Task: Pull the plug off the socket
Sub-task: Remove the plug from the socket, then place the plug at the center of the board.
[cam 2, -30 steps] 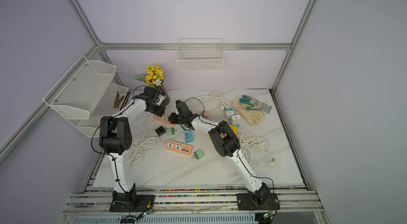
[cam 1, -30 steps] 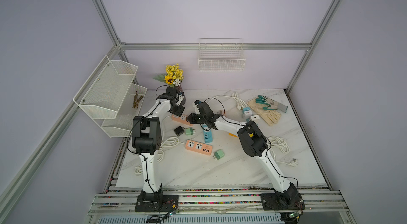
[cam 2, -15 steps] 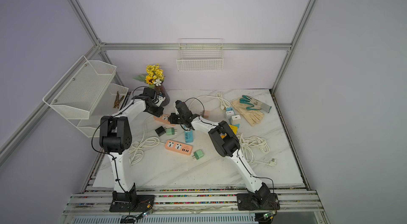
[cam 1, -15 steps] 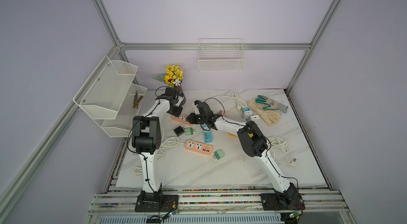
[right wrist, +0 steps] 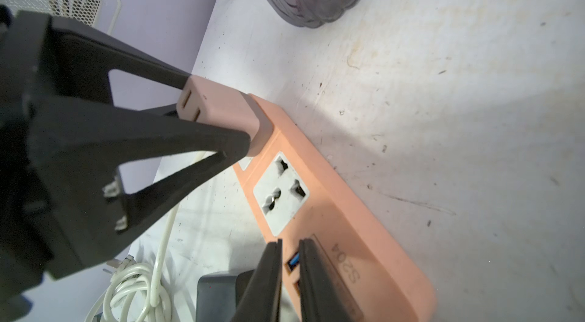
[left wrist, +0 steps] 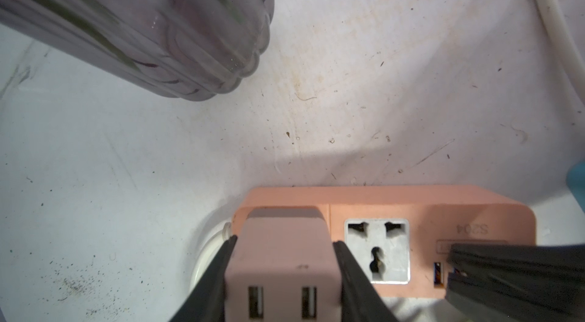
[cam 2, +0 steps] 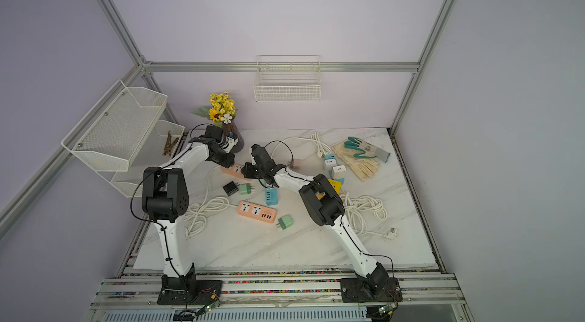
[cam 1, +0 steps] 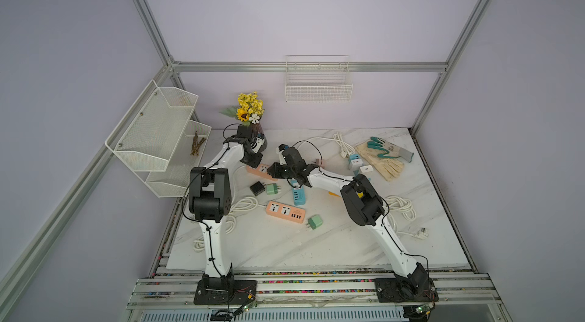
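A pink plug (left wrist: 281, 260) with two USB slots sits in the end socket of an orange power strip (left wrist: 474, 209) lying by the vase. My left gripper (left wrist: 285, 244) is shut on the plug, one black finger pressed against each side. The right wrist view shows the same grip on the plug (right wrist: 221, 108). My right gripper (right wrist: 289, 243) is shut, with a narrow slit and nothing between its fingers; its tips rest on the strip (right wrist: 364, 241) at the USB-port end. In both top views the two grippers (cam 1: 254, 162) (cam 2: 248, 171) meet over this strip at the back left.
A ribbed glass vase (left wrist: 142, 19) stands close behind the strip. A white cable (left wrist: 554, 19) runs nearby, and a black adapter (right wrist: 218, 295) lies beside the strip. A second orange strip (cam 1: 285, 211), a blue strip (cam 1: 299, 195), green adapters, gloves (cam 1: 383, 159) and a mesh shelf (cam 1: 158, 133) surround the spot.
The left gripper's jaws have closed onto the pink plug. The right gripper has stayed on the strip, and both arms have barely moved.
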You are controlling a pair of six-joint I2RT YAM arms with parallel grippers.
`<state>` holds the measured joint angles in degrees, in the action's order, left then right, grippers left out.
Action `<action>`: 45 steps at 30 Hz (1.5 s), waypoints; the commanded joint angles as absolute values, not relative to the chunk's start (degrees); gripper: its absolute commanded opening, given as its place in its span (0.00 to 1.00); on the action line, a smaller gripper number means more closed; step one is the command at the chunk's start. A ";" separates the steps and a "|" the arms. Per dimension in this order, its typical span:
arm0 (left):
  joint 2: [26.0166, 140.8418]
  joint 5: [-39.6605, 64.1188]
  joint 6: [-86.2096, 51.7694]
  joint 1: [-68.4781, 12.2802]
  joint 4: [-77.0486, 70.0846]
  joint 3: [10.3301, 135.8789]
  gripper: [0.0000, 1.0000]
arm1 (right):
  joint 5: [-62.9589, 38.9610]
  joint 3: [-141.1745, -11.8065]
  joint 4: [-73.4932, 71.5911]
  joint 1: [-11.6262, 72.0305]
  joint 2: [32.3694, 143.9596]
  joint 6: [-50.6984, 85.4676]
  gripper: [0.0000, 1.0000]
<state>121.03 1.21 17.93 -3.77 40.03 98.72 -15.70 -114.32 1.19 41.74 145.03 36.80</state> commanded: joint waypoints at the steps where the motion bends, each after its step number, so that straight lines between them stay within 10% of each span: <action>1: 115.60 4.45 15.60 -4.48 39.44 98.97 0.19 | -12.79 -112.50 10.55 42.17 149.01 35.86 0.18; 25: 104.56 8.11 2.16 -5.05 33.93 91.29 0.18 | -19.19 -119.37 9.25 42.07 146.78 37.10 0.24; 45: 109.52 12.99 -4.84 -10.59 48.98 96.33 0.17 | -9.30 -80.96 4.52 36.33 106.12 25.02 0.83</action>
<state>107.18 13.19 -4.91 -8.86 46.68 93.62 -13.89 -86.26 3.75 35.81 108.68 29.23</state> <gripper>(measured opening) 0.429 0.822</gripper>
